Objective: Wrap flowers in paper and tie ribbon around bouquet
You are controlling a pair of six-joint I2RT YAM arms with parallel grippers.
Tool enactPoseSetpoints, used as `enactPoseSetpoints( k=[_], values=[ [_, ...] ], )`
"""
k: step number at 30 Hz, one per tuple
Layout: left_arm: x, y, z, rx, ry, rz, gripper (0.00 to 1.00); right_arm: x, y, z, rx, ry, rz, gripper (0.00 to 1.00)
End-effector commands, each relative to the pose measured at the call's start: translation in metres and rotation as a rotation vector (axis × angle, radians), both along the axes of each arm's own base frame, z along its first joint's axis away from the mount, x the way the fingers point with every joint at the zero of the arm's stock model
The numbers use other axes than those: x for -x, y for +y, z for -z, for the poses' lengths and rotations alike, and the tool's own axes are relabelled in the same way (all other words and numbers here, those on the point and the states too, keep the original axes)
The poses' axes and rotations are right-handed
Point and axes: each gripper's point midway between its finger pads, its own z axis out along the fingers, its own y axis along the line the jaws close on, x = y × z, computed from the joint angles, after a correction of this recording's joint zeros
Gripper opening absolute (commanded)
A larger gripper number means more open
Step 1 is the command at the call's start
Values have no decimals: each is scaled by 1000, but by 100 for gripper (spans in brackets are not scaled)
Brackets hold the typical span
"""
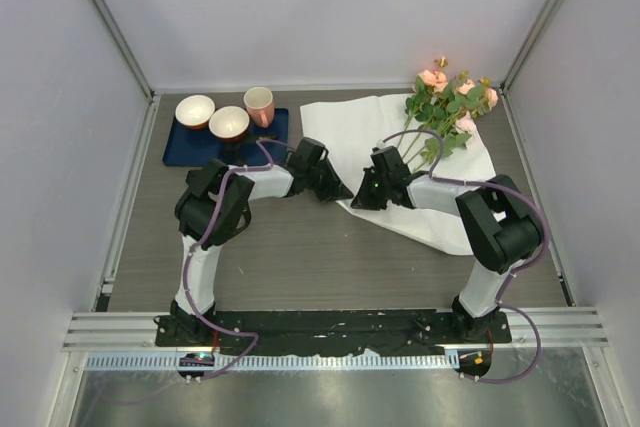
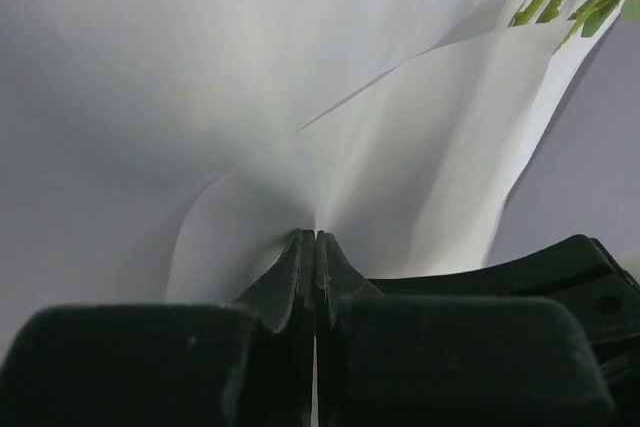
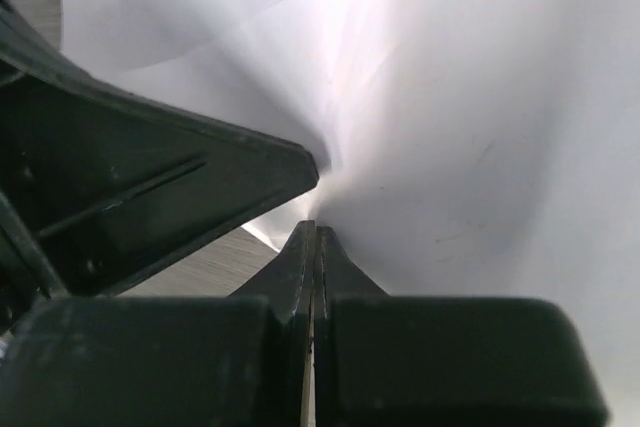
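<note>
Paper (image 1: 340, 122) pinched by left gripper (image 2: 315, 239), right gripper (image 3: 315, 230) | cups (image 1: 229, 122) overhead only

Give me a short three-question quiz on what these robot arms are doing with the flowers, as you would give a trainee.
1. True or false: the flowers lie partly on the paper.
2. How many bowls sit on the blue mat?
3. What do the left hand and the right hand each pinch? A: a stem. B: the paper. C: the blue mat.

Key: 1 true; 2 two; 3 B.
</note>
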Motion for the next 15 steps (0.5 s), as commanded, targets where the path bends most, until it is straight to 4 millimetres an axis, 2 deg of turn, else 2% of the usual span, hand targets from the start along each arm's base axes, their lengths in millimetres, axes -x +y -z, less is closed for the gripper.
enactPoseSetpoints(
  k=[1,3,7,10,11,13,15],
  values=[
    [23,49,49,-268,11,36,0,1,-2,13,-19,14,28,0],
    [18,44,26,-233,-50,50,1,5,-5,23,-7,41,29,0],
    [14,34,-7,-150,-140,86,11,9,-11,28,6,59,34,0],
    [13,28,-20,-76,-173,74,13,10,-13,28,11,60,28,0],
    [13,26,-20,-62,-171,72,13,9,-13,28,8,59,28,0],
    [14,23,-16,-51,-144,82,5,9,-13,28,8,62,25,0],
    [17,25,-3,-67,-100,73,0,7,-11,24,2,55,22,0]
  ],
)
